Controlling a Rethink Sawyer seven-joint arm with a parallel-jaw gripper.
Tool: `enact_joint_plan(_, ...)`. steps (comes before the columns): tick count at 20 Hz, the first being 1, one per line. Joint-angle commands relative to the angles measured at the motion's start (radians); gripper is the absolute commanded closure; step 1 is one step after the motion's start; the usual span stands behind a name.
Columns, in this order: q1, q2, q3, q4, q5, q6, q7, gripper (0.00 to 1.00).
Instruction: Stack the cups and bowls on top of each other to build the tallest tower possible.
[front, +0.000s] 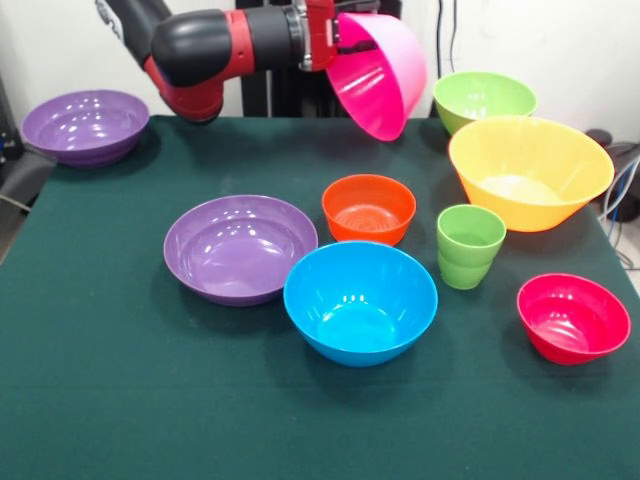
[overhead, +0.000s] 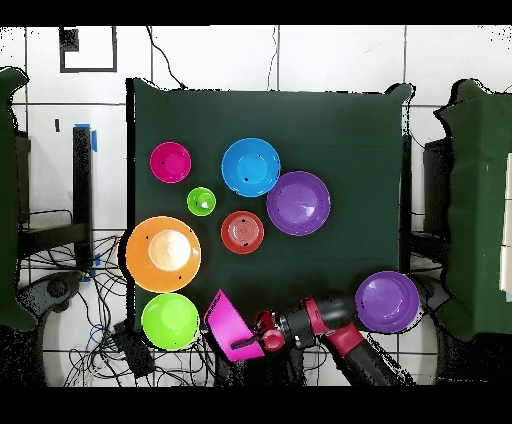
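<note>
My gripper (front: 322, 38) is partly open at the rim of the large hot-pink bowl (front: 385, 75), which hangs tilted on its side above the table's far edge; the bowl also shows in the overhead view (overhead: 226, 324) beside the gripper (overhead: 262, 336). On the table stand a lime-green cup (front: 470, 245), which looks like two nested cups, a blue bowl (front: 360, 300), a small orange bowl (front: 368, 208), a purple bowl (front: 240, 245), a second purple bowl (front: 85, 125), a yellow-orange bowl (front: 530, 170), a lime-green bowl (front: 484, 98) and a red-pink bowl (front: 573, 317).
All stand on a dark green table (front: 100, 400). The lime-green bowl (overhead: 170, 320) and the yellow-orange bowl (overhead: 163, 254) are closest to the hot-pink bowl. Cables lie on the floor beyond the table's edge (overhead: 100, 320).
</note>
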Motion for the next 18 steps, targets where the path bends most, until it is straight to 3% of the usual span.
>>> enact_joint_plan(1, -0.007, 0.053, -0.045, -0.261, 0.012, 0.054, -0.300, 0.00)
enact_joint_plan(4, -0.001, 0.033, -0.046, -0.256, -0.006, 0.269, -0.408, 0.00)
enact_joint_plan(7, -0.064, -0.020, 0.023, -0.214, -0.045, 0.224, -0.421, 0.00)
enact_joint_plan(13, -0.112, -0.108, 0.125, -0.276, -0.018, 0.213, -0.349, 0.00)
enact_joint_plan(18, -0.055, -0.162, 0.168, -0.349, -0.016, 0.255, -0.327, 0.00)
